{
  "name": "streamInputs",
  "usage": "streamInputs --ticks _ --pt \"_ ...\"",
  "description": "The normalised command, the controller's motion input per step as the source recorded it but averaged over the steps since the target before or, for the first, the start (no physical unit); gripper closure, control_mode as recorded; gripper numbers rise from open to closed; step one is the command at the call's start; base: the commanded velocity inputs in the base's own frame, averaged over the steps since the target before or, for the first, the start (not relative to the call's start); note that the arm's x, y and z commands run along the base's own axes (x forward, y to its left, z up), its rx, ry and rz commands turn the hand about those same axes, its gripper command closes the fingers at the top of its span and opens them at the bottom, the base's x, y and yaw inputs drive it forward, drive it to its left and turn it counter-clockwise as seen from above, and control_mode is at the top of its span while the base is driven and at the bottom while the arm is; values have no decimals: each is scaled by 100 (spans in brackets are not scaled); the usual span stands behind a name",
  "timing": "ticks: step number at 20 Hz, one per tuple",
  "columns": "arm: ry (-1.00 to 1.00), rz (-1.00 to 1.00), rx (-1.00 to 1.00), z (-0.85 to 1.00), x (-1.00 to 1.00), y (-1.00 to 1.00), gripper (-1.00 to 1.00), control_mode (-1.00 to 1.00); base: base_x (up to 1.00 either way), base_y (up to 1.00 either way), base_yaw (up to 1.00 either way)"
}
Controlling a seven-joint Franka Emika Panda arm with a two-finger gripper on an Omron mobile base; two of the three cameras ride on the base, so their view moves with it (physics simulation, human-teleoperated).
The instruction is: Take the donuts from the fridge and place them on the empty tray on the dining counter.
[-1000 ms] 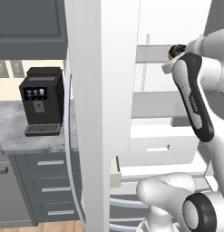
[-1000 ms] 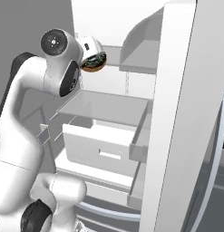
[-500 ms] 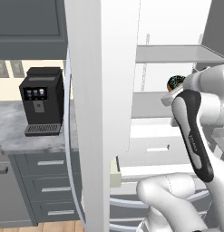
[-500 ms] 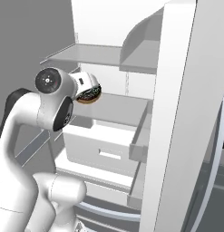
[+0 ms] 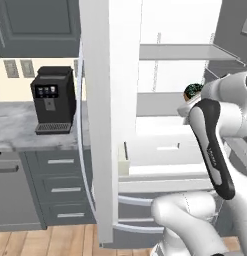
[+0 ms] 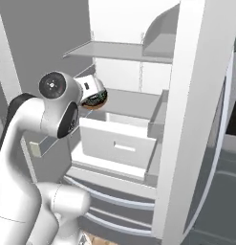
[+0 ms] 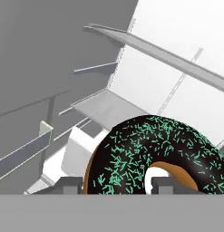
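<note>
Chocolate-iced donut gripped in front of the open fridge

The gripper (image 7: 117, 185) has its jaws partly closed on a ring donut (image 7: 152, 156) with dark icing and green sprinkles; one dark fingertip (image 7: 170, 184) sits inside the hole, the other against the outer edge; the donut (image 6: 94, 100) hangs in the air before the white interior of the fridge (image 6: 134, 107), above a closed white drawer (image 6: 117, 142); a black coffee machine (image 5: 52, 100) stands on the marble worktop (image 5: 17, 129) beside the fridge.

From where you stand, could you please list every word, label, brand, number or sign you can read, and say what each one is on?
Nothing can be read as actual text.
Coffee machine: its small screen shows a row of tiny icons, too small to read.
Robot arm: faint grey lettering runs along the dark forearm strip, too blurred to read.
Donut, fridge and its shelves: no text or labels.
</note>
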Motion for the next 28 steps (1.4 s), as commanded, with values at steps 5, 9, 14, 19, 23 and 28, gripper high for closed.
streamInputs --ticks 5,9,14,19,23,28 --pt "0 0 0 0 0 0 100 100 -82 -34 21" --pt "0 0 0 0 0 0 100 100 -19 -34 53" --pt "0 0 0 0 0 0 100 100 -5 -25 72" --pt "0 0 0 0 0 0 100 100 -60 -21 75" --pt "0 0 0 0 0 0 100 100 -88 -19 72" --pt "0 0 0 0 0 0 100 100 -98 -13 68"
